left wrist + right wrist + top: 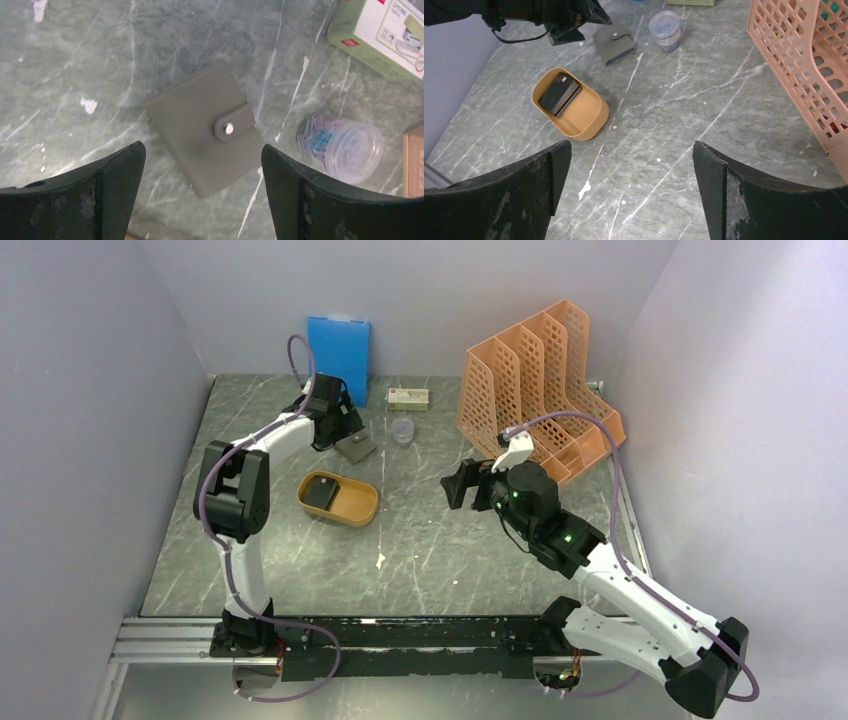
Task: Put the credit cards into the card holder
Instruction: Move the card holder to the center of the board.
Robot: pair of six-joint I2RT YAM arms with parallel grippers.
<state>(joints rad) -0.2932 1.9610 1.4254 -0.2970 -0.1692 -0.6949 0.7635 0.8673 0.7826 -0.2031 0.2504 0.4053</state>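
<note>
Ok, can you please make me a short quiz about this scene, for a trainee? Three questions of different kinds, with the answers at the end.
1. True or false: the credit cards lie in the orange tray.
2. The snap tab of the card holder is: A) fastened, B) undone, C) torn off.
3. Which pincer hangs open over the card holder?
Key: 1 true; 2 A; 3 the left pincer.
</note>
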